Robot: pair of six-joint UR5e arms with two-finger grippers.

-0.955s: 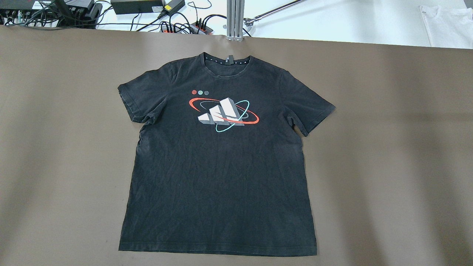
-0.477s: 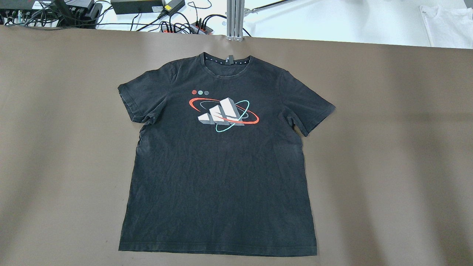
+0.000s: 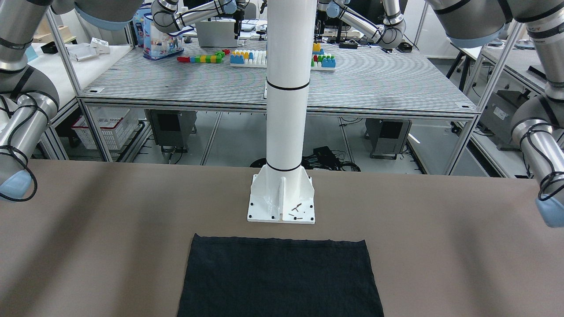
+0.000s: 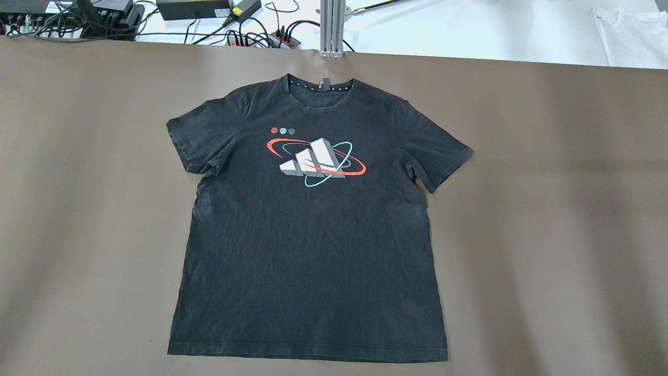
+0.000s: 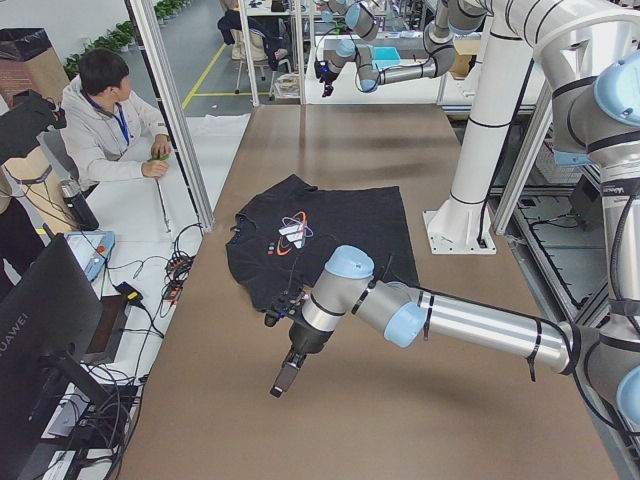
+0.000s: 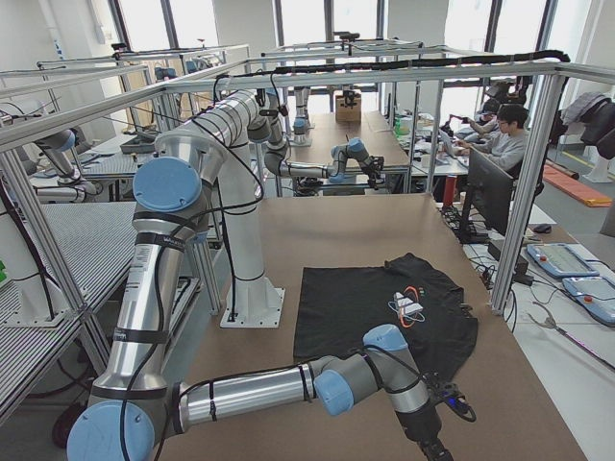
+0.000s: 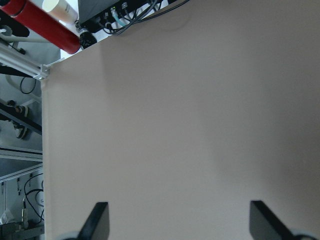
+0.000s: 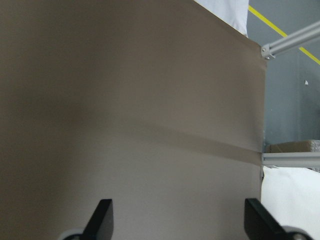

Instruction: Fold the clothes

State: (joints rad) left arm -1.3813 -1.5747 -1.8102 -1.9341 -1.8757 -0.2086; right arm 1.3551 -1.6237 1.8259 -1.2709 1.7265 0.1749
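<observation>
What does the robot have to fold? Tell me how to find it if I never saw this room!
Find the big brown table; in front of the white pillar bolted to it lies a black T-shirt, spread flat, collar away from the robot. It is the only clothing on the brown surface, and its chest shows white bars ringed by red and teal loops.

Overhead looks down, front view opposite, sharing table [image 4: 78, 209]; wrist views close.

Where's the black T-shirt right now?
In the overhead view the black T-shirt lies flat, centred on the brown table, hem near the white pillar base.
</observation>
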